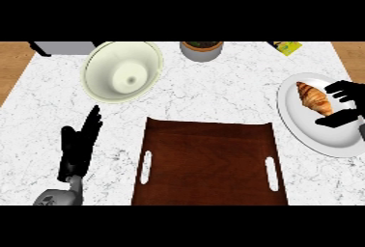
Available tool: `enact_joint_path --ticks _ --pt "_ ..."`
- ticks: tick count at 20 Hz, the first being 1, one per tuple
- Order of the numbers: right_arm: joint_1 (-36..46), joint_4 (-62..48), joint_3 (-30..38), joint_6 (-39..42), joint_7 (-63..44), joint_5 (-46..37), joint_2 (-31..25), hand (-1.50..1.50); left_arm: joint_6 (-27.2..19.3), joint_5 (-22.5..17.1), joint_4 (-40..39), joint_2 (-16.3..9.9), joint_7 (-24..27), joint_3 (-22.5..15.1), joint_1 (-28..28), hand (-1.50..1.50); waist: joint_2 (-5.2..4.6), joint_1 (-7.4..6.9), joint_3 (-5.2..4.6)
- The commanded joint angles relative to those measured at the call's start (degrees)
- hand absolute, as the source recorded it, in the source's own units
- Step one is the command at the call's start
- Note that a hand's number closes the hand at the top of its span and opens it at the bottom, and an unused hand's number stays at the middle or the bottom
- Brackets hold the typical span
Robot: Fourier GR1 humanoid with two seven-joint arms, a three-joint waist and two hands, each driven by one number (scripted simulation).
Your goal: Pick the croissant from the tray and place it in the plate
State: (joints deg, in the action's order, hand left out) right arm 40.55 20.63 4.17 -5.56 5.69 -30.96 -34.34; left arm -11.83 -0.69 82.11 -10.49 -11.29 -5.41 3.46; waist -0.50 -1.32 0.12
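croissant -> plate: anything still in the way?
Nothing visible. The croissant already lies on the white plate at the counter's right, with the right hand around its right side, fingers spread. The brown tray is to the left of it, bare. The left hand rests open at the lower left, away from the path.

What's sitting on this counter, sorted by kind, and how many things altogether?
Plates: 1, white plate
Bowls: 1, cream bowl
Trays: 1, brown tray
Pastries: 1, croissant
Pots: 1, grey pot
Packets: 1, yellow packet
Other: 1, grey object
Total: 7
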Motion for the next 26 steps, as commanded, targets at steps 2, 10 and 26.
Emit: enact_joint_path --ticks 2,10,26 --pt "-2.15 2.13 6.34 -1.37 11.73 6.87 1.06 -1.50 -0.18 0.46 2.71 0.13 0.02 -0.44 -2.11 0.00 0.37 0.60 0.02" --pt "-2.61 3.03 22.02 9.60 20.22 24.46 -2.07 -1.50 1.09 -0.63 3.34 -2.44 -2.20 2.09 -1.54 0.00 0.42 1.11 -0.01" --pt "-6.90 -5.19 21.41 15.65 35.91 25.38 -2.07 -1.50 2.13 1.74 -1.68 0.52 1.82 3.51 0.13 0.00 0.06 0.32 -0.01"
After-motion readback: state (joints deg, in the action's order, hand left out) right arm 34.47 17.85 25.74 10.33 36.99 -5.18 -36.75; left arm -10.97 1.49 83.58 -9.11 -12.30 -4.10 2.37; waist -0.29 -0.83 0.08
